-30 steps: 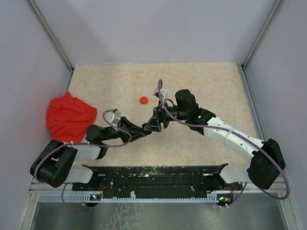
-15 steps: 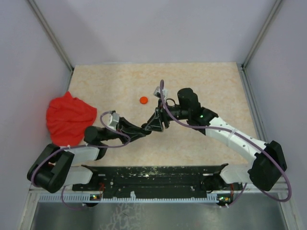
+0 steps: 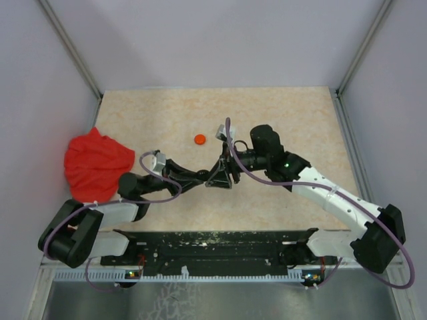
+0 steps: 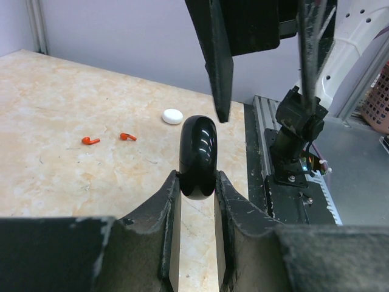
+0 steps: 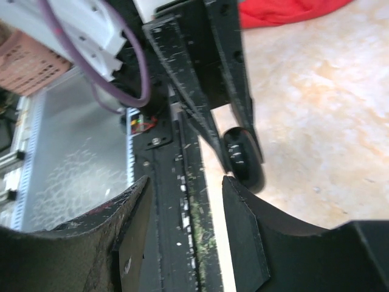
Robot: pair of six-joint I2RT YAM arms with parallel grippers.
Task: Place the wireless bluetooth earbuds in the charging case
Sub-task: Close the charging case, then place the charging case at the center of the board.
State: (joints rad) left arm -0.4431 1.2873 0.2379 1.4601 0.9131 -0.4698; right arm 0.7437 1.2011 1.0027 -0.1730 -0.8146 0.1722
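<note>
Two orange-red earbuds (image 4: 91, 140) lie loose on the table (image 4: 55, 176), well apart from the black charging case (image 4: 197, 152); case stands on edge, clamped in the left gripper (image 4: 197, 181), presented to the partner arm, probably so its lid can be worked; right gripper (image 5: 185, 182) hangs just above it, jaws parted, grasping nothing; white disc (image 4: 173, 116) sits beyond. Against a second ago: meeting point of both grippers has stayed almost in place; right elbow has swung outward; orange disc (image 3: 199, 139) unmoved.
</note>
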